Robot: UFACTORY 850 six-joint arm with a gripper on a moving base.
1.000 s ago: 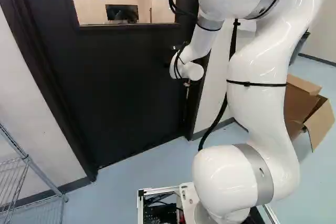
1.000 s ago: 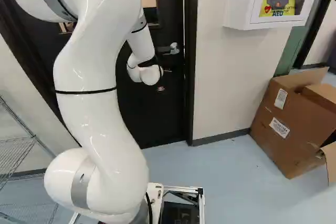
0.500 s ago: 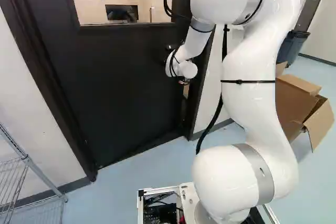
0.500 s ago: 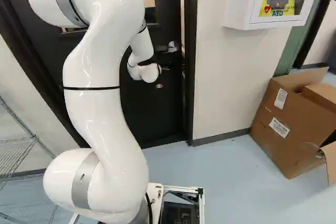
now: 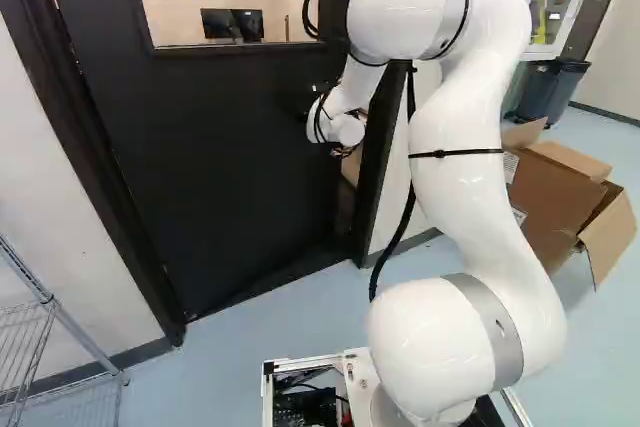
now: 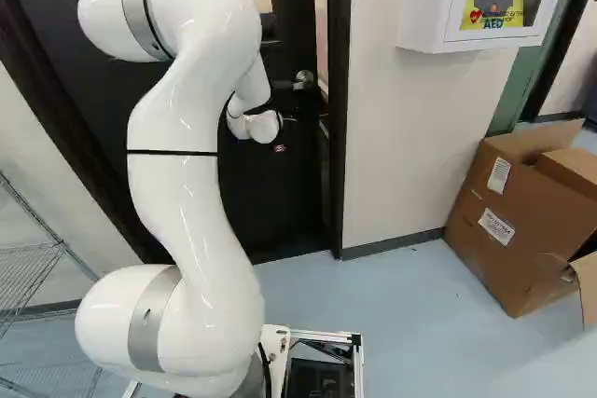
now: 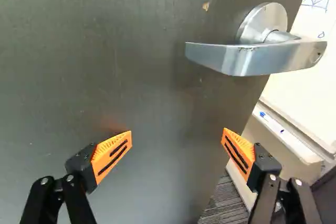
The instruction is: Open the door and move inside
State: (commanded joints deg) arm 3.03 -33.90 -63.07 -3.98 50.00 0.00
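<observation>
The gripper (image 7: 177,136) is spread, with nothing pinched; just ahead are the ajar door (image 7: 115,61) and its ungripped lever handle (image 7: 247,59). Opening seems in hand; next, push wider. Beyond the gripper, a whiteboard (image 7: 302,61) bears blue scribbles; well aside, a cardboard box (image 6: 504,226) carries printed labels.

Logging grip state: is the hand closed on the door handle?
No, the hand stands open, with the door handle out ahead of it, ungripped.
</observation>
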